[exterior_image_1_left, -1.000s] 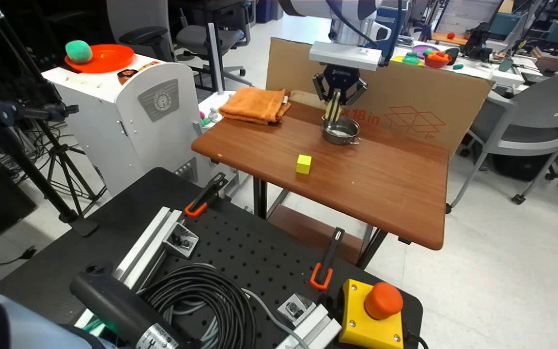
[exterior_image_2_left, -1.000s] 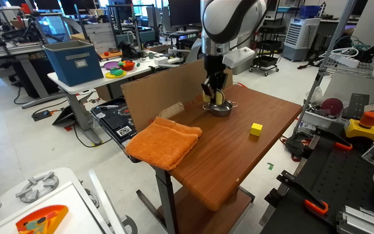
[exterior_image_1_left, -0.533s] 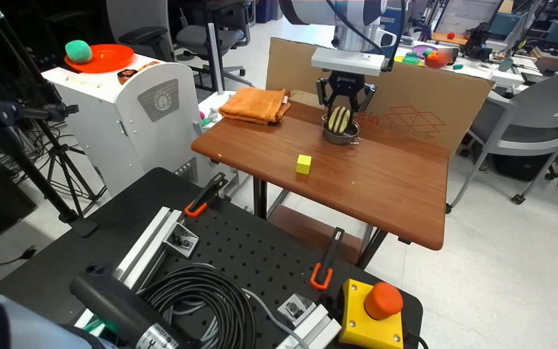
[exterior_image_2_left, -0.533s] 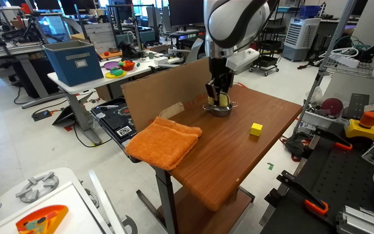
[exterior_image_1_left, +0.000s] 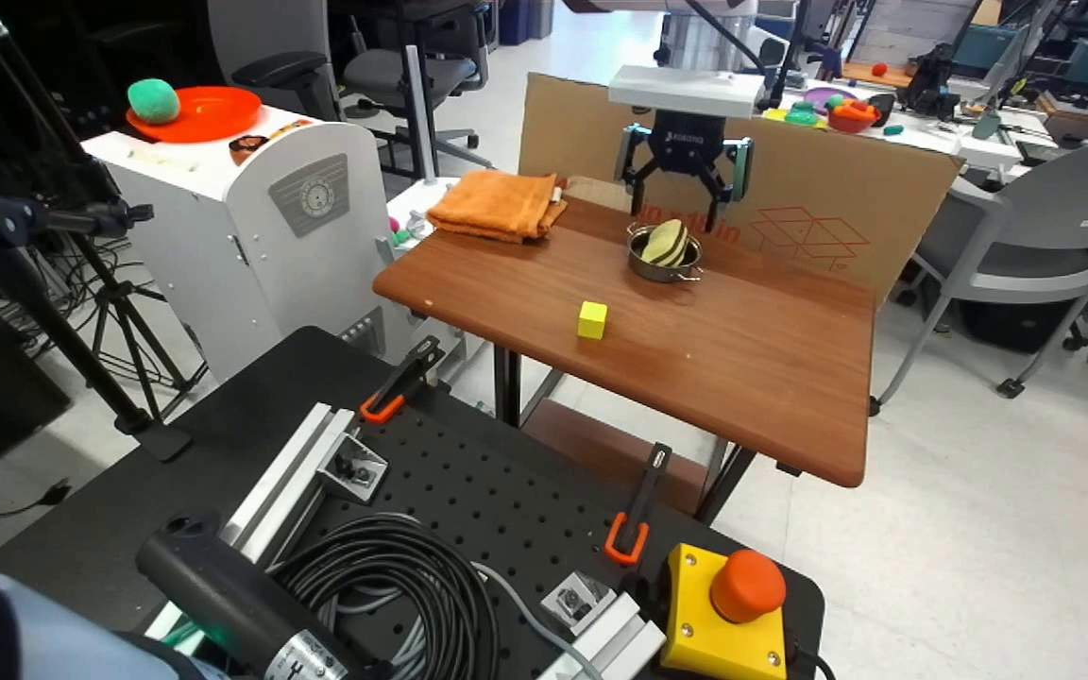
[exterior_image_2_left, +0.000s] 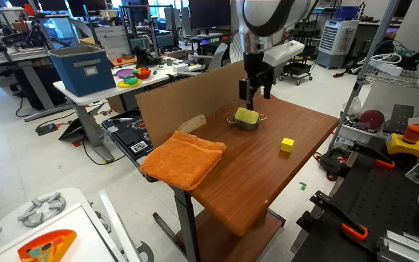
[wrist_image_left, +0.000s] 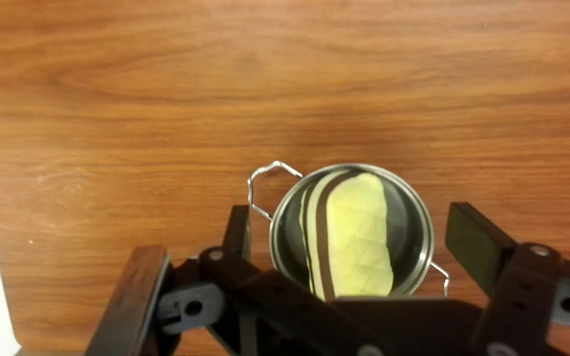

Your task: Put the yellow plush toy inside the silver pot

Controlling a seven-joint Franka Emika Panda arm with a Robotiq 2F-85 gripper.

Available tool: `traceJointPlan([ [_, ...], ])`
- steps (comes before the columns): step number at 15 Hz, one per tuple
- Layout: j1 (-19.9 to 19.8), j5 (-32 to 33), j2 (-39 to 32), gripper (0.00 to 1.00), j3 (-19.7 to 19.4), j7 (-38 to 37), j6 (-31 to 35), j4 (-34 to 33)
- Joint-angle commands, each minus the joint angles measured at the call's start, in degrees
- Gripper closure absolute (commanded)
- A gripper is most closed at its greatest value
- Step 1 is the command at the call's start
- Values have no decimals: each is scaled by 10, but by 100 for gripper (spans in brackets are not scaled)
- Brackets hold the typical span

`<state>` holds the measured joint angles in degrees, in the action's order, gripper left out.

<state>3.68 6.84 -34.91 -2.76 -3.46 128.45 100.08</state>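
tabletop: plush toy inside pot

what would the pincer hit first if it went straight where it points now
Pointing down, the open pincer would probably meet the yellow plush toy lying in the silver pot; depth is unclear, so the pot itself could come first.

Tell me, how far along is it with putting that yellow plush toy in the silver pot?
Nearly finished, it seems. Done: the yellow plush toy sits inside the silver pot, as the wrist view shows. In hand: nothing is held; the gripper is open, its fingers apart. Left: probably only backing the gripper away, since it hangs close to the pot in both exterior views.
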Motion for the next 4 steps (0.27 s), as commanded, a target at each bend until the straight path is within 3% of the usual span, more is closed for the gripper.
traceJointPlan([
  [1, -3, 2, 17, 0, 3, -9, -17, 11],
  [4, -4, 2, 45, 0, 4, -15, -28, 34],
])
